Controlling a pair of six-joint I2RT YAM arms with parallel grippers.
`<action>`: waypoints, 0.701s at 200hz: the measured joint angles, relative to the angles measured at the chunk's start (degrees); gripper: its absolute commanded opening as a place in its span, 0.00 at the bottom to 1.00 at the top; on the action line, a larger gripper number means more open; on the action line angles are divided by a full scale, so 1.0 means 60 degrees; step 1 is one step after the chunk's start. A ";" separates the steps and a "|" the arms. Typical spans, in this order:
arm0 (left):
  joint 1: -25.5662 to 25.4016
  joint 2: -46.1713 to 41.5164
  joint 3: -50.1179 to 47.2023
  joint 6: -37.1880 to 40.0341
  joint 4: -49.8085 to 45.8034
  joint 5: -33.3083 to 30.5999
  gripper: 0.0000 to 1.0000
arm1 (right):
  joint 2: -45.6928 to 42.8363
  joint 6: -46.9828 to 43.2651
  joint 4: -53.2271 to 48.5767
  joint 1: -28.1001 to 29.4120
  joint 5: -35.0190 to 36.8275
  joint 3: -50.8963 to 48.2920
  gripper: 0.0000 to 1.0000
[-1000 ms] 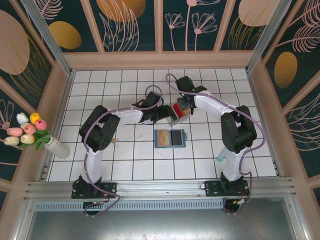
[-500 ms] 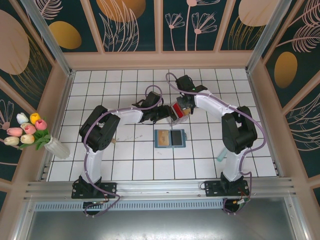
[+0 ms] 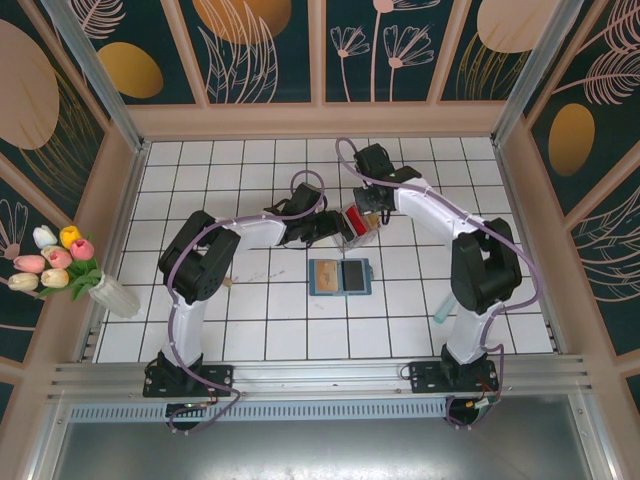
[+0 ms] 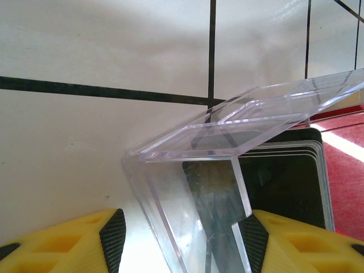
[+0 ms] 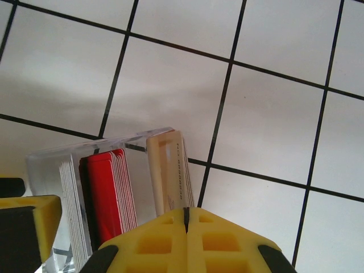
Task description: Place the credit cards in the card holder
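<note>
White tiles (image 3: 290,335), open teal card holder (image 3: 340,276), tan card (image 5: 170,170) beside red cards (image 5: 105,199)

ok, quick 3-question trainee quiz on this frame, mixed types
1. True or false: the holder lies folded shut.
2. Which card does the right tool pinch? A red, B tan, C black.
3. Fill in: the left tool straddles a clear ____.
Key: 1 false, it lies open. 2 B, the tan card. 3 rack.
</note>
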 measured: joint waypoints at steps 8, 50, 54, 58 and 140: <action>0.0000 0.0000 0.0000 0.0015 0.0000 0.0000 0.60 | -0.0047 0.0040 0.0000 0.0000 -0.0095 0.0000 0.00; 0.0000 -0.0058 -0.0036 0.0033 0.0000 -0.0004 0.60 | -0.0098 0.0306 0.0000 0.0000 -0.0550 0.0000 0.00; 0.0000 -0.0084 -0.0058 0.0029 0.0000 -0.0007 0.60 | -0.0109 0.0328 -0.0004 0.0000 -0.0608 0.0000 0.00; 0.0000 -0.0117 -0.0091 0.0033 0.0004 -0.0011 0.60 | -0.0120 0.0386 0.0000 0.0000 -0.0663 0.0000 0.00; 0.0142 -0.2320 -0.1464 -0.0237 0.1213 0.0109 0.76 | -0.2095 0.1355 0.0433 -0.0157 -0.2291 -0.0350 0.00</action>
